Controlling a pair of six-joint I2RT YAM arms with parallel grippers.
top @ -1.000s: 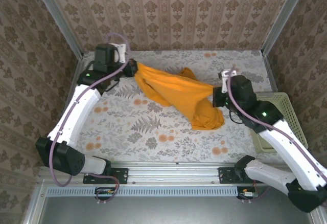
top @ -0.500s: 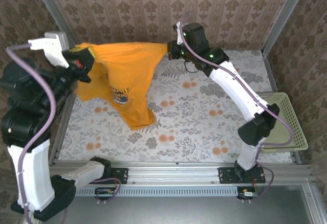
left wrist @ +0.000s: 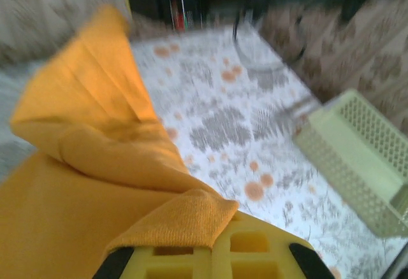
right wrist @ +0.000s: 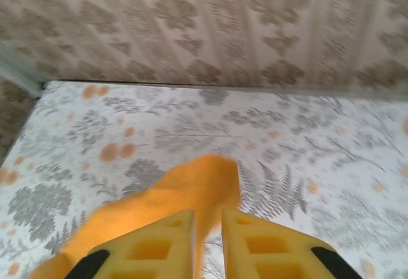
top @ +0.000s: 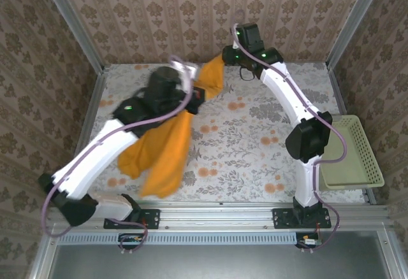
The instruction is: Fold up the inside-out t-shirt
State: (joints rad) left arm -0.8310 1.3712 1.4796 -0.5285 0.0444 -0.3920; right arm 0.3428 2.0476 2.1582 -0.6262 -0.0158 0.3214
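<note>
The mustard-orange t-shirt [top: 167,155] hangs in a long bunched strip from the back middle of the table toward the front left. My left gripper [top: 199,94] is shut on a fold of it; in the left wrist view the cloth [left wrist: 76,164] drapes over the closed yellow fingers [left wrist: 220,231]. My right gripper [top: 227,57] is held high at the back, close to the shirt's upper end. In the right wrist view its fingers [right wrist: 159,241] stand slightly apart around the gap [right wrist: 207,218]. A thin edge of shirt [right wrist: 191,186] runs loosely between them, with table showing beside it.
A pale cream mesh basket [top: 366,164] sits at the table's right edge and also appears in the left wrist view [left wrist: 357,158]. The floral tablecloth [top: 255,139] lies bare in the middle and right. Patterned walls enclose the back and sides.
The left arm swung from high at the far left to the back middle, and the spread shirt collapsed into a hanging strip. The right jaws have parted slightly.
</note>
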